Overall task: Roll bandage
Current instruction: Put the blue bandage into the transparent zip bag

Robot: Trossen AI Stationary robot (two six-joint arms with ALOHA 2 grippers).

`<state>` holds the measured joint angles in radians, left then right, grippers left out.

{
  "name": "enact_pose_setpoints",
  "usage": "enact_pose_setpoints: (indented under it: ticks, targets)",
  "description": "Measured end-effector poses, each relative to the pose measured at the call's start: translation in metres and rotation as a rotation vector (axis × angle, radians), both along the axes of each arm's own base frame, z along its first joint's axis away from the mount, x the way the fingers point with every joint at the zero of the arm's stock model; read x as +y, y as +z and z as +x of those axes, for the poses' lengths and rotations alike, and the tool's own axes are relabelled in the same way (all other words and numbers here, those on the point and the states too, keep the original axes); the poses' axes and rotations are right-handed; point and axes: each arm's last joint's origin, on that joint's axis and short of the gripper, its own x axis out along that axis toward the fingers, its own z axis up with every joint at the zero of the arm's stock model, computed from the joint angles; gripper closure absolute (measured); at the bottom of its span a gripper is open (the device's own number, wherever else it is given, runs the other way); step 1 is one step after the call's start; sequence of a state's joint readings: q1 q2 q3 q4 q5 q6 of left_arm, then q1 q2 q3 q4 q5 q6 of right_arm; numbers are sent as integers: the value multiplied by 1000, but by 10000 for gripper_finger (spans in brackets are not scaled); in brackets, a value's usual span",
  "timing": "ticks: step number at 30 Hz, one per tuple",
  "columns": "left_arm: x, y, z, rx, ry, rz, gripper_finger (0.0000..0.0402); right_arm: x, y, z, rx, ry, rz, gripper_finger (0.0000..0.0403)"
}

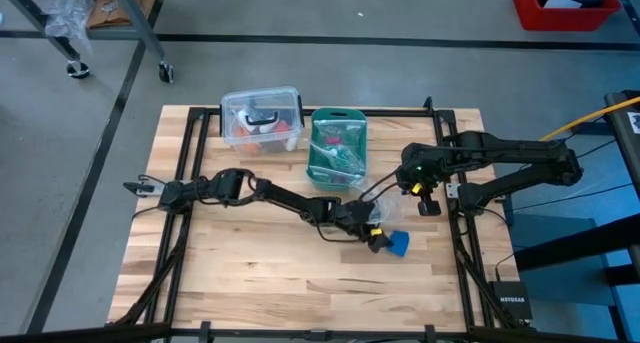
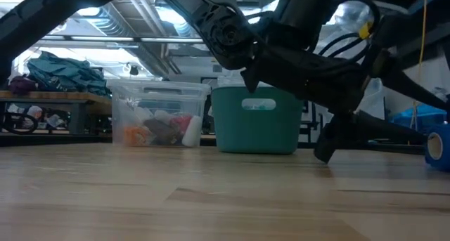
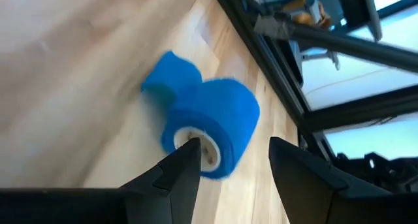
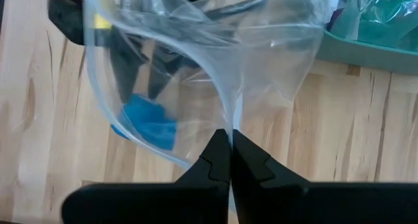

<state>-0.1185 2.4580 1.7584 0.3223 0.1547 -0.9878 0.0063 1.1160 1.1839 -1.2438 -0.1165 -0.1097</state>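
Wooden table (image 1: 250,273) in the high view carried the bandage (image 1: 398,244), a blue roll just beside the left gripper (image 1: 380,241). Left wrist view: its fingers (image 3: 179,175) stood apart, one touching the roll's end. Right wrist view: the right gripper (image 4: 230,145) pinched a clear plastic bag (image 4: 196,61).

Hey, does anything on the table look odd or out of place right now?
Yes: the bandage is a roll lying on its side with a loose tail sticking out, just ahead of the open left gripper. The right gripper is shut on a clear plastic bag, held up over the table.
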Motion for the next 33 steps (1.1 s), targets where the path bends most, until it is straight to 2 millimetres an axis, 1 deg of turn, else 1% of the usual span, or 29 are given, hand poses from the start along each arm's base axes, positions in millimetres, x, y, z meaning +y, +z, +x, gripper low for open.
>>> enact_pose_setpoints:
  ticks: [6, 16, 26, 33]
  targets:
    - [-3, 1, 0, -27, -8, 23, 229, 0, 0, 0, 0, 0, 0, 402]
    - [-7, -1, -1, -11, 19, 35, 229, 0, 0, 0, -2, 1, 0, 402]
    - [-23, -1, -3, -8, 29, 52, 229, 0, 0, 1, -9, 1, 0, 402]
    - [-23, -2, -3, -9, 49, 58, 229, 0, 1, 2, -18, 1, 0, 402]
